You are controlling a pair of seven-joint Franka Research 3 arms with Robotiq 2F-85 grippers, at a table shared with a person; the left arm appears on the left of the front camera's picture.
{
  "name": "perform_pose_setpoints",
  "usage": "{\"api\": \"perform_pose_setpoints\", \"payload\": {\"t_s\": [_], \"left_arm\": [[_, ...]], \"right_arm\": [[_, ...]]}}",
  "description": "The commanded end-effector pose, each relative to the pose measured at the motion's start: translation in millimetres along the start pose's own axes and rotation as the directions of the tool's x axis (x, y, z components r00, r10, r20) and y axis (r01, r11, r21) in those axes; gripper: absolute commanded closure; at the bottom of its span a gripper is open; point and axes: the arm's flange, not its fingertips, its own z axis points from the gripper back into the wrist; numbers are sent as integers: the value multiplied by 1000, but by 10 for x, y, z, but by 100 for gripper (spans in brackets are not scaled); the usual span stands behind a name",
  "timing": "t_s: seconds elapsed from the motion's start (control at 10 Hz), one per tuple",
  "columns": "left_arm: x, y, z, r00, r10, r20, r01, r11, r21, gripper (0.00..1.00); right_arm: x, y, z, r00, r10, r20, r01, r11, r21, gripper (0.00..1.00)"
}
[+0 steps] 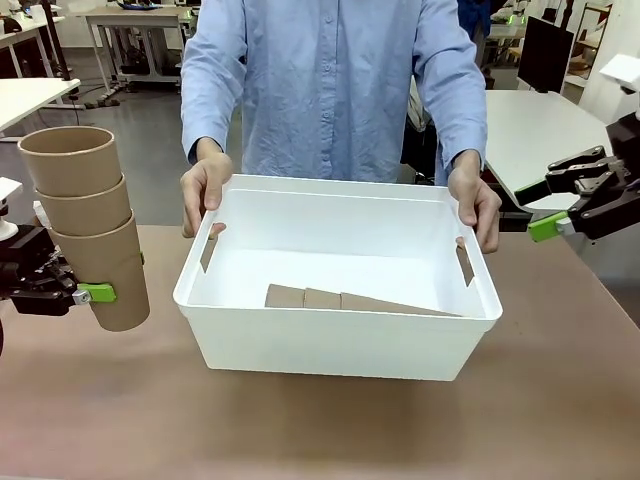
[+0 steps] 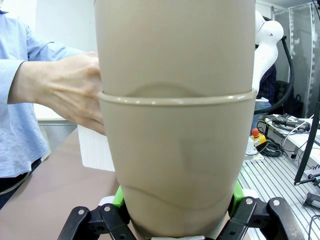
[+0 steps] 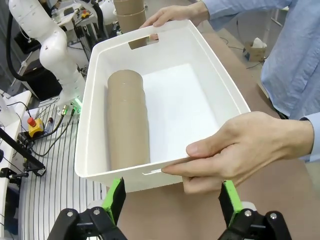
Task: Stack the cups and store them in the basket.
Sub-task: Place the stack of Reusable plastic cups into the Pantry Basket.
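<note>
Three nested cups clamped between the left fingers

The left gripper clamps a stack of cups between its green pads. Behind it, a person's hand grips the white basket

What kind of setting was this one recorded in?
Most likely a robotics lab: white worktables behind the person, and a red emergency-stop button with loose cables running over a slotted metal base.
</note>
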Motion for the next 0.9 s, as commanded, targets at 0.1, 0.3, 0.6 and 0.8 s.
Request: {"api": "perform_pose_setpoints", "payload": {"t_s": [0.1,0.3,0.6,0.8], "left_arm": [[37,-6,-3,1000,-8,11,8,1000,-2,15],[37,-6,-3,1000,-8,11,8,1000,-2,15],[37,-6,-3,1000,-8,11,8,1000,-2,15],[37,-6,-3,1000,-8,11,8,1000,-2,15]], "right_arm": [[2,-26,0,1000,12,13,-12,1000,7,0],[2,-26,0,1000,12,13,-12,1000,7,0],[2,-26,0,1000,12,13,-12,1000,7,0],[2,-26,0,1000,12,13,-12,1000,7,0]]}}
